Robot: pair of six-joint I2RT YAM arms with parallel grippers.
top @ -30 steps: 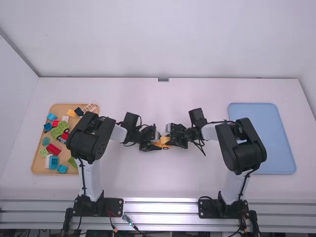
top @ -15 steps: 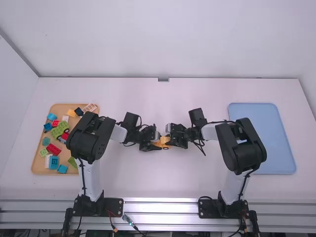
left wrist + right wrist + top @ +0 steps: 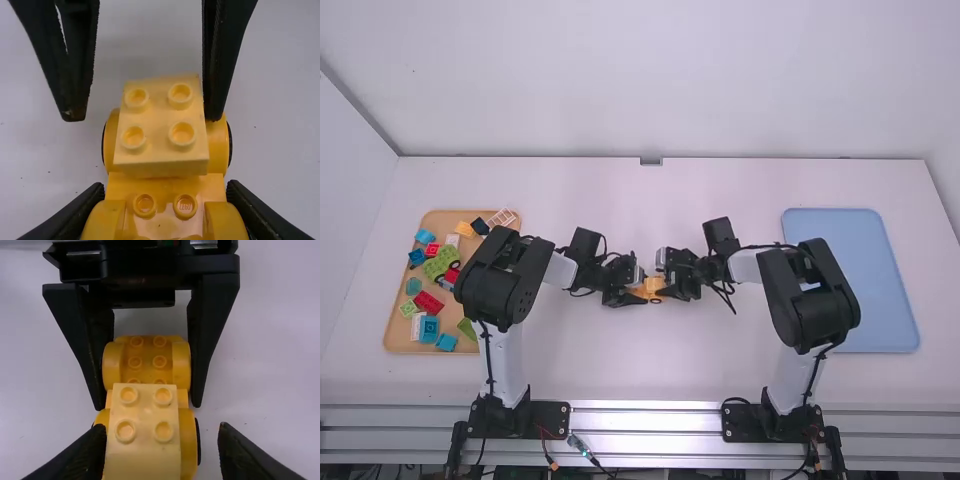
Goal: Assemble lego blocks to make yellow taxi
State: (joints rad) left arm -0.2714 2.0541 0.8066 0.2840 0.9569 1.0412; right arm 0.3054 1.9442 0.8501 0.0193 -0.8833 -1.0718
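Observation:
Near the table's middle, my left gripper (image 3: 632,293) is shut on the yellow car base (image 3: 640,294), and my right gripper (image 3: 668,288) faces it from the other side. In the left wrist view my left gripper (image 3: 167,212) clasps the base (image 3: 165,192) by its sides. A paler yellow block (image 3: 162,127) with studs up sits on the base's wheeled end. My right gripper (image 3: 162,442) stands open around that block (image 3: 144,432) in the right wrist view, one finger close to its side, the other apart.
At the left, a tan tray (image 3: 395,335) holds loose bricks in several colours, partly under the left arm. A blue tray (image 3: 870,290) lies at the right, partly behind the right arm.
My right gripper has opened wider around the pale block, so a little more of the block shows. The left arm and the car base have kept still.

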